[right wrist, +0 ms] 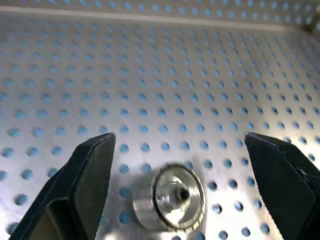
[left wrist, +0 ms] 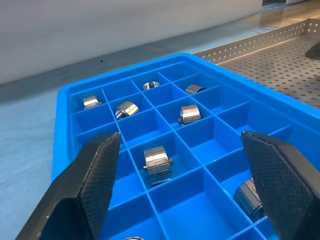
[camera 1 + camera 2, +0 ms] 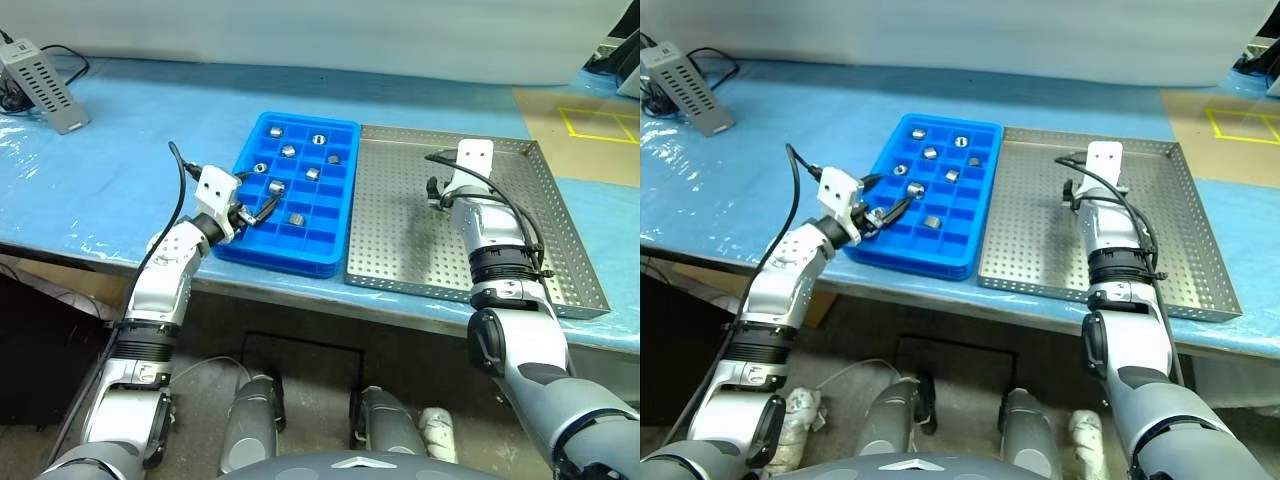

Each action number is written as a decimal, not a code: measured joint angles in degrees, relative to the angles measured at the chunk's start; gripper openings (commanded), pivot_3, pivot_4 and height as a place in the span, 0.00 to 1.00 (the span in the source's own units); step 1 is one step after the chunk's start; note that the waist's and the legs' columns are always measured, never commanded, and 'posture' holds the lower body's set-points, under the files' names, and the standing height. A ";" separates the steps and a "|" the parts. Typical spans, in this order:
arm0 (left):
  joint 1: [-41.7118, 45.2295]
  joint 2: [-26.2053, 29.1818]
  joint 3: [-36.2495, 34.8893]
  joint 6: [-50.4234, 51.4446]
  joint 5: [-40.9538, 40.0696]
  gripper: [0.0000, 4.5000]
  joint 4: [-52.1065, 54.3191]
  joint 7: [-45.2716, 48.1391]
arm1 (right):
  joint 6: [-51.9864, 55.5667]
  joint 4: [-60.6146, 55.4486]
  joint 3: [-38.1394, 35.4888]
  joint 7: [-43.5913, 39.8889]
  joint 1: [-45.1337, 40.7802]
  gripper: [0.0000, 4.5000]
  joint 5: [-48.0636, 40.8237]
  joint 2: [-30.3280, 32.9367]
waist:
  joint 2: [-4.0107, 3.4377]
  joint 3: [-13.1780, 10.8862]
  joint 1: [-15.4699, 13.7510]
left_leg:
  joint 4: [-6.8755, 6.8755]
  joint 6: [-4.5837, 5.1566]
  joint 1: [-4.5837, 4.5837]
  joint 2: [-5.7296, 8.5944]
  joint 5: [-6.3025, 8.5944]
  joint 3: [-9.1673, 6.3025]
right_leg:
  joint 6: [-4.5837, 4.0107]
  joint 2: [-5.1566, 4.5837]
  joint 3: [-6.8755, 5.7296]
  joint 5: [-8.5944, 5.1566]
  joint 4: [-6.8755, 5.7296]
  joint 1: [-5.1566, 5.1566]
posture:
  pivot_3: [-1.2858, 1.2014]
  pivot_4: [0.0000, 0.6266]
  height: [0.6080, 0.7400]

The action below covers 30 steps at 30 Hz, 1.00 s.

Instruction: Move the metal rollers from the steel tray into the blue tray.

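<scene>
Blue sheeting covers the bench, where the blue tray (image 3: 262, 253) sits touching the steel tray (image 3: 400, 270). From the head, the left gripper (image 3: 252, 214) hovers over filled compartments, jaws apart. Its wrist shows several metal rollers (image 2: 156, 162) sitting in cells. The right gripper (image 1: 180, 165), jaws wide, straddles one roller (image 1: 170, 199) lying on perforated steel: probably dense, hard and slick, best pinched across its round flanks.

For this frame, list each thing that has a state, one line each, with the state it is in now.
left hand: open, empty, over the blue tray.
right hand: open, fingers either side of one metal roller, not gripping it.
metal roller: lying on the steel tray floor, hole end towards the wrist camera.
blue tray: about eight metal rollers sit in separate compartments, many compartments empty.
steel tray: almost emptied.
</scene>
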<state>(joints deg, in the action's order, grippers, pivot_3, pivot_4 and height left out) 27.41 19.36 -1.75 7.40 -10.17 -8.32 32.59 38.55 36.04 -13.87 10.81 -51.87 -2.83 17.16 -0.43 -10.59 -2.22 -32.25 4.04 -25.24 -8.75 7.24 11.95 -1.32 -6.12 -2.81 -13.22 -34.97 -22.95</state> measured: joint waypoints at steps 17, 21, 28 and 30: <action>-0.06 -0.03 -0.10 0.01 0.03 0.90 0.28 0.16 | 0.41 0.56 -2.20 0.25 -0.31 0.36 -2.57 -3.78 | 0.00 0.00 -0.19 | 0.03 -0.07 0.00 0.01 -0.03 0.00 | 0.01 -0.01 0.00 0.01 -0.01 -0.01 | 0.48 0.24 1.00; -1.03 0.37 -0.24 0.08 0.04 0.90 1.06 -0.46 | -3.29 0.84 -2.17 -1.99 -0.39 0.36 -3.61 -4.05 | 0.00 0.00 -0.20 | 0.04 -0.08 0.00 -0.01 -0.04 0.00 | 0.01 0.00 -0.01 0.01 -0.02 -0.03 | 0.49 0.24 1.00; -1.29 1.55 -0.58 0.10 0.03 0.90 2.20 -0.95 | -9.68 -7.02 -2.56 -21.24 -0.51 0.36 -13.87 -5.90 | 0.00 0.00 -0.30 | 0.06 0.01 -0.02 -0.03 0.01 -0.02 | 0.01 0.00 -0.03 0.01 -0.01 -0.05 | 0.49 0.24 1.00; -1.40 2.25 -0.96 0.09 0.04 0.90 2.20 -1.03 | -10.78 -9.29 -0.62 -25.41 -0.49 0.36 -14.53 -5.55 | 0.00 0.00 -0.32 | 0.06 0.00 -0.02 -0.03 0.00 -0.02 | 0.01 0.00 -0.05 0.01 -0.02 -0.04 | 0.49 0.24 1.00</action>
<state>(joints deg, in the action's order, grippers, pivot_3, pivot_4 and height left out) 26.01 21.62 -2.71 7.49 -10.14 -6.12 31.56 27.77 26.76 -14.49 -14.60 -52.36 -17.35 11.61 -0.44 -10.59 -2.53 -32.19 4.04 -25.26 -8.78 7.24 11.93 -1.31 -6.11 -2.86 -13.22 -34.99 -22.99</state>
